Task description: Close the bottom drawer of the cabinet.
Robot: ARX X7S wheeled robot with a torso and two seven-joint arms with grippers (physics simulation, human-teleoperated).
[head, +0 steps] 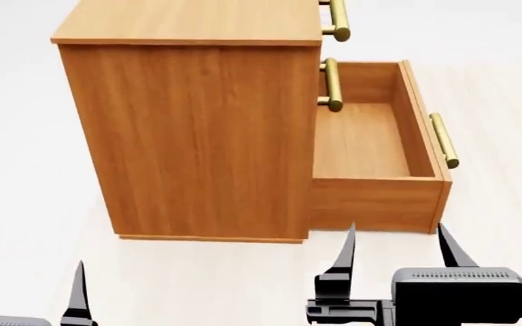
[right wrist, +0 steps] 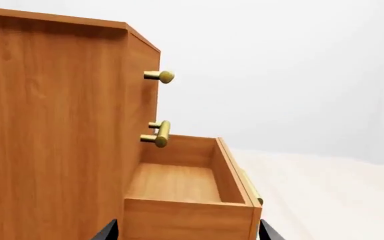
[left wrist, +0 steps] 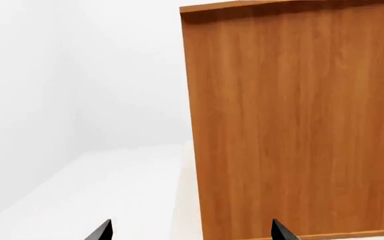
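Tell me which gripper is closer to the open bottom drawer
Right. The right gripper hangs open just before the bottom drawer, facing its near side wall. The left gripper is off to the left, in front of the cabinet side panel.

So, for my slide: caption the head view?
Orange-brown wooden cabinet with its bottom drawer pulled open, both grippers hovering in front.

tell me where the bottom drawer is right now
In the head view the bottom drawer sticks out open from the cabinet's right side, just ahead of the right gripper.
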